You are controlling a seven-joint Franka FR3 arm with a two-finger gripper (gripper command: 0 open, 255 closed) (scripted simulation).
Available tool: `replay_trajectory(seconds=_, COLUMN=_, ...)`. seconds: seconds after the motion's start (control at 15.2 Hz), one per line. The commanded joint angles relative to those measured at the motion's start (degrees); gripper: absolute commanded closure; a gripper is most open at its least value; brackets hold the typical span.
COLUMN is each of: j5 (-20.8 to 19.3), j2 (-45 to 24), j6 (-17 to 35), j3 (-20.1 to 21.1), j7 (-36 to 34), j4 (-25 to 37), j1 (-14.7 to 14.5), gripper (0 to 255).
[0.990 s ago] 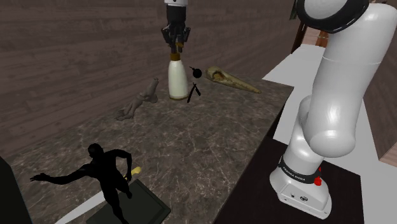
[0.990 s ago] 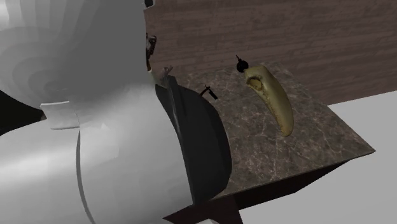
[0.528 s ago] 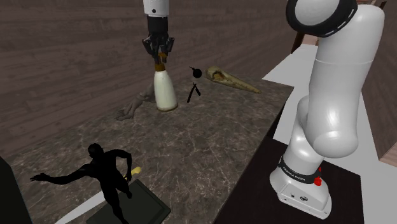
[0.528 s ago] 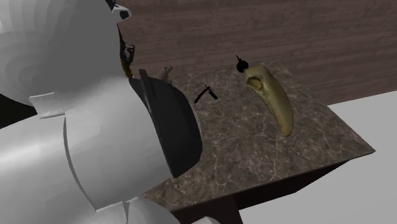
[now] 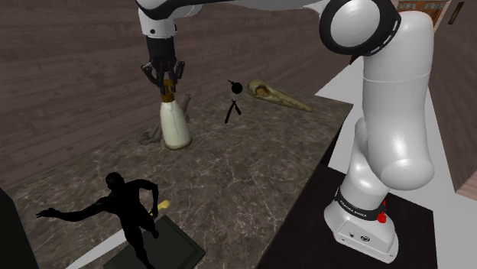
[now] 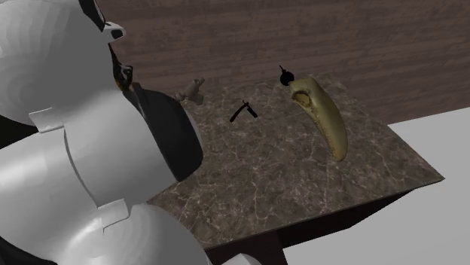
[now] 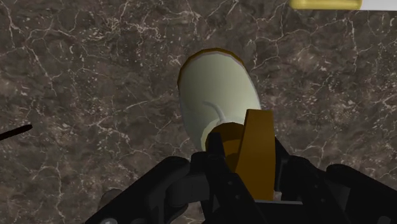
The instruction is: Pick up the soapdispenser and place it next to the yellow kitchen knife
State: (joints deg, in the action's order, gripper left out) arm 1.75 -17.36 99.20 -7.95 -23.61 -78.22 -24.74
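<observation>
1 black human figurine [image 5: 126, 206] stands at the shoulder view's lower left on the dark marbled countertop [image 5: 244, 176], arms spread. Just right of it lies the yellow knife handle [image 5: 163, 205], partly hidden behind the figurine and touching the far corner of a dark flat tray [image 5: 180, 248]. Further right and well apart from the knife, toward the wood-planked wall [image 5: 76, 61], the soap dispenser [image 5: 175, 124] stands upright: a cream bottle with an amber pump head [image 5: 167, 93]. 1 grey object [image 5: 151, 136] lies just beside its base; its form cannot be made out. The black gripper [image 5: 165, 82] comes down from above and is closed on the pump head. In the wrist view the fingers [image 7: 191, 178] press against either side of the amber pump, with the cream body beyond them over the countertop. Whether the bottle's base touches the counter cannot be told. Right of the dispenser stands 1 small black stick-like item [image 5: 233, 103], then 1 tan bird skull [image 5: 277, 95] lying near the wall. The white arm [image 5: 394, 115] rises from its stand [image 5: 363, 229] at far right.
</observation>
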Motion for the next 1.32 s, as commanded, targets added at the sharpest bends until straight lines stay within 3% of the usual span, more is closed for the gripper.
replay_trajectory(seconds=0.0, j5=0.04, j2=-2.87, j6=0.39, j3=0.63, j7=-1.79, j4=2.53, j1=-1.02, gripper=255)
replay_trajectory(seconds=0.46, j5=0.15, j2=-14.86, j6=-1.35, j3=2.33, j7=-7.20, j4=16.21, j1=-4.27, gripper=255)
replay_trajectory(seconds=1.25, j5=0.10, j2=-13.95, j6=8.46, j3=2.36, j7=-7.22, j4=5.48, j1=-4.62, gripper=255)
